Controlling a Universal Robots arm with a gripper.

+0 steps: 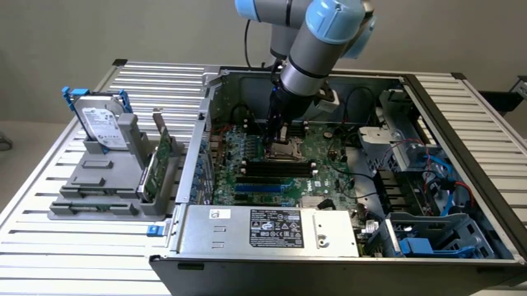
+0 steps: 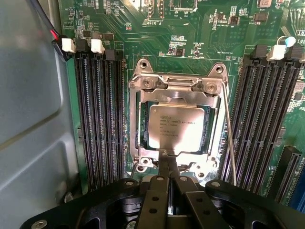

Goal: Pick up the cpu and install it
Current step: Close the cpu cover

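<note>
The cpu (image 2: 177, 127), a small square chip with a dull silver printed top, lies flat inside the dark socket with its metal frame (image 2: 138, 98) on the green motherboard (image 2: 190, 28). The frame's load plate lies flat around the chip and its thin wire lever (image 2: 229, 138) runs along one side. My gripper (image 2: 169, 160) is shut, its two black fingers (image 2: 162, 191) pressed together with nothing between them, and their tips are at the chip's near edge. In the exterior view the gripper (image 1: 282, 132) reaches down inside the open computer case right over the socket (image 1: 290, 149).
Black memory slots (image 2: 100, 119) (image 2: 262, 109) flank the socket on both sides. A grey case wall (image 2: 28, 119) stands close by. At the exterior view's left, the upright silver hard drive (image 1: 103, 126) with blue handles sits on a grey fixture (image 1: 95, 185). The power supply (image 1: 272, 229) lies at the front.
</note>
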